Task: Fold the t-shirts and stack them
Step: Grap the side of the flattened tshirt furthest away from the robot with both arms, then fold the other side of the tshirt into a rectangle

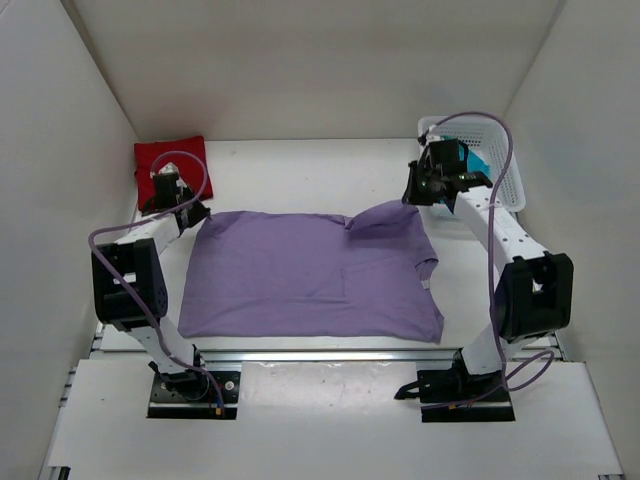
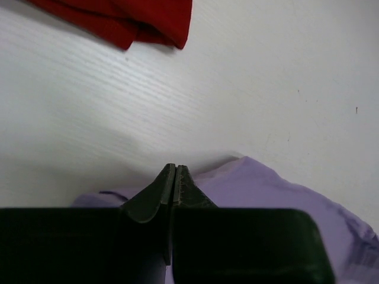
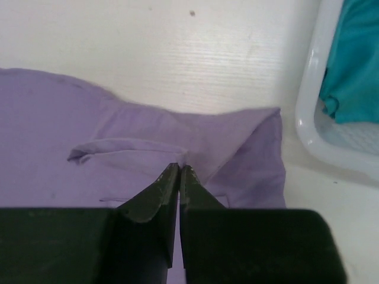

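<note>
Its far edge lifted, the lavender shirt [image 1: 310, 275] has its two-o'clock sleeve folded inward, its white tag [image 1: 425, 285] unreadable. The left tool [image 2: 176, 168] and right tool [image 3: 179, 168] are both clenched.

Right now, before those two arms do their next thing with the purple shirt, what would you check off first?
1. The left gripper is shut at the far left corner of the purple t-shirt: ok.
2. The right gripper is shut by the far right sleeve: ok.
3. Cloth truly pinched in either gripper: right ok, left cannot tell.
4. The purple t-shirt lies flat: not ok, its right sleeve is folded over.
5. The red t-shirt is folded and apart, in the far left corner: ok.
6. The teal t-shirt is folded: not ok, it is heaped in the basket.
</note>
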`<state>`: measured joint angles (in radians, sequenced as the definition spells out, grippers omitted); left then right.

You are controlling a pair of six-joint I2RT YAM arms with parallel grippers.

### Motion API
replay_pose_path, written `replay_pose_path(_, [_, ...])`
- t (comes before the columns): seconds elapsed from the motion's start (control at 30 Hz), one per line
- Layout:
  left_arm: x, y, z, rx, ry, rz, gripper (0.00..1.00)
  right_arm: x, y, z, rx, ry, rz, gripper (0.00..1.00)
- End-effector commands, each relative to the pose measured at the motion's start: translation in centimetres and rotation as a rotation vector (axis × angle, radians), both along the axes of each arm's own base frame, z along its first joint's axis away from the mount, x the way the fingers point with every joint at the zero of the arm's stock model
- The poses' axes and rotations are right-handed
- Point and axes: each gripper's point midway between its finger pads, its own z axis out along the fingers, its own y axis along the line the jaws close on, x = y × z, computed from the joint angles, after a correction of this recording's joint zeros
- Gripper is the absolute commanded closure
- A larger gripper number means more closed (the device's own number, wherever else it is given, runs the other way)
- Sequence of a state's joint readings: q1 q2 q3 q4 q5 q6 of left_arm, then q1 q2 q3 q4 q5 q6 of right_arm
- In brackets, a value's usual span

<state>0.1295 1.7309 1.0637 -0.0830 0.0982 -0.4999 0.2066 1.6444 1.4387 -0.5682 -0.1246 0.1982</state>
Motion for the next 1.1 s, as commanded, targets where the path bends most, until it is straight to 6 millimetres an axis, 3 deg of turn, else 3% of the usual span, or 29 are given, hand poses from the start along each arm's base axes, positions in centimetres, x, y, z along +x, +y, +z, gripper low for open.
replay_pose_path(0.0, [-1.5,0.2,2.2,-0.010,-0.055,0.008,1.00,-1.1,-0.8,-1.6,0.037,-0.032,-0.033,1.00])
replay_pose_path(0.13, [-3.6,1.3,2.5,-0.028,-0.058,0.042,1.00,-4.8,-0.7,-2.7,0.049,-0.041,-0.040,1.00])
replay_pose_path(0.4, [-7.3,2.0,4.0,0.006,-0.106,0.085,1.00,-10.3,-1.3,-0.7,0.086,-0.094,-0.038,1.00])
replay_pose_path(0.5, [-8.3,2.5,6.4,0.046,-0.179,0.122,1.00,-12.3,-1.5,0.2,0.077,-0.119,-0.028,1.00])
replay_pose_path(0.7, [-11.4,3.7,6.0,0.171,-0.191,0.202,1.00,-17.8,-1.9,-2.3,0.077,-0.058,-0.022,1.00])
replay_pose_path(0.8, [-11.9,3.9,5.6,0.175,-0.182,0.217,1.00,-19.8,-2.7,-2.9,0.077,-0.048,-0.038,1.00])
replay_pose_path(0.87, [-11.5,3.6,5.3,0.131,-0.177,0.215,1.00,-19.6,-2.8,-2.0,0.089,-0.093,-0.039,1.00])
replay_pose_path(1.0, [-7.7,1.1,7.9,0.030,-0.193,0.092,1.00,-16.7,-2.1,-0.1,0.128,-0.137,-0.014,1.00])
replay_pose_path(1.07, [-6.2,0.8,9.4,-0.033,-0.233,0.089,1.00,-15.3,-1.5,0.0,0.147,-0.119,0.000,1.00])
